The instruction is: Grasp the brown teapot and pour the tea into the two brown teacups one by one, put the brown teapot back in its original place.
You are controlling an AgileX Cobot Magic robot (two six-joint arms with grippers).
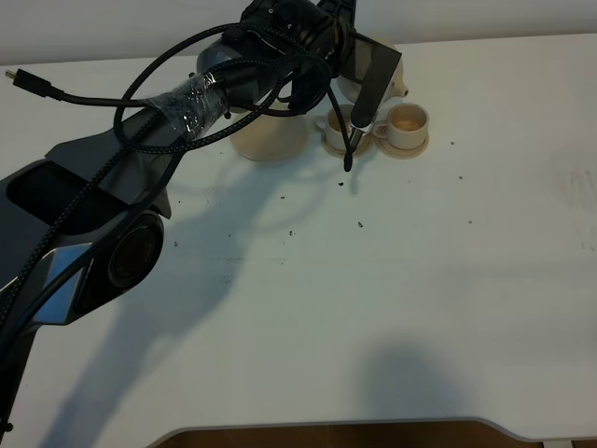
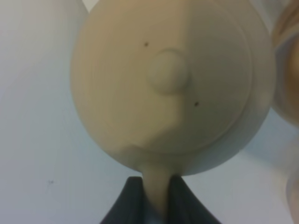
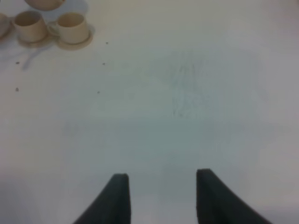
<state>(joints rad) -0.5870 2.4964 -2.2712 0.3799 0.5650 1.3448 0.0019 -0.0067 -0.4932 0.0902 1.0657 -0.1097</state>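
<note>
My left gripper point(image 2: 158, 186) is shut on the loop handle of the brown teapot point(image 2: 168, 88), whose knobbed lid fills the left wrist view. From the high camera the left arm point(image 1: 280, 56) covers most of the teapot point(image 1: 396, 79), which is held at the back, just behind the two brown teacups point(image 1: 338, 129) point(image 1: 407, 119) on their small saucers. The wide saucer point(image 1: 270, 138), the original place, lies bare to the cups' left. My right gripper point(image 3: 161, 193) hovers open over bare table, far from the cups point(image 3: 30, 25) point(image 3: 72, 27).
Small dark specks point(image 1: 359, 224) are scattered over the white table point(image 1: 420, 280) in front of the cups. A black cable with a plug point(image 1: 28, 82) sticks out at the far left. The table's front edge point(image 1: 373, 425) runs along the bottom.
</note>
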